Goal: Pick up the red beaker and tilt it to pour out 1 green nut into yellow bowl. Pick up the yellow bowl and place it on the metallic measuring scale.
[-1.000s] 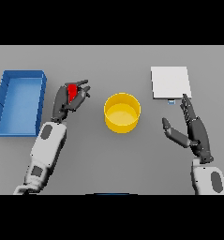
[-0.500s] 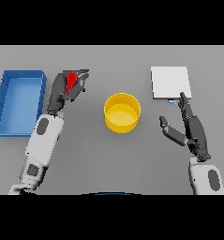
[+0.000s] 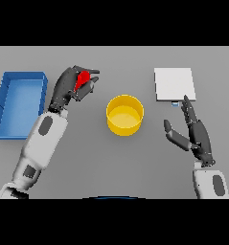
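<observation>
My left hand (image 3: 68,87) is curled round the red beaker (image 3: 82,79), which shows only as a small red patch between the fingers, left of and slightly beyond the yellow bowl (image 3: 125,115). The bowl stands at the table's middle and I see nothing inside it. The metallic measuring scale (image 3: 174,84), a pale square plate, lies at the back right. My right hand (image 3: 195,133) hovers open just in front of the scale, right of the bowl, fingers straight and pointing away from me.
A blue bin (image 3: 18,103) with raised walls sits at the far left, close beside my left forearm.
My left hand has carried the red beaker up and to the right, toward the bowl. The right hand has hardly moved.
</observation>
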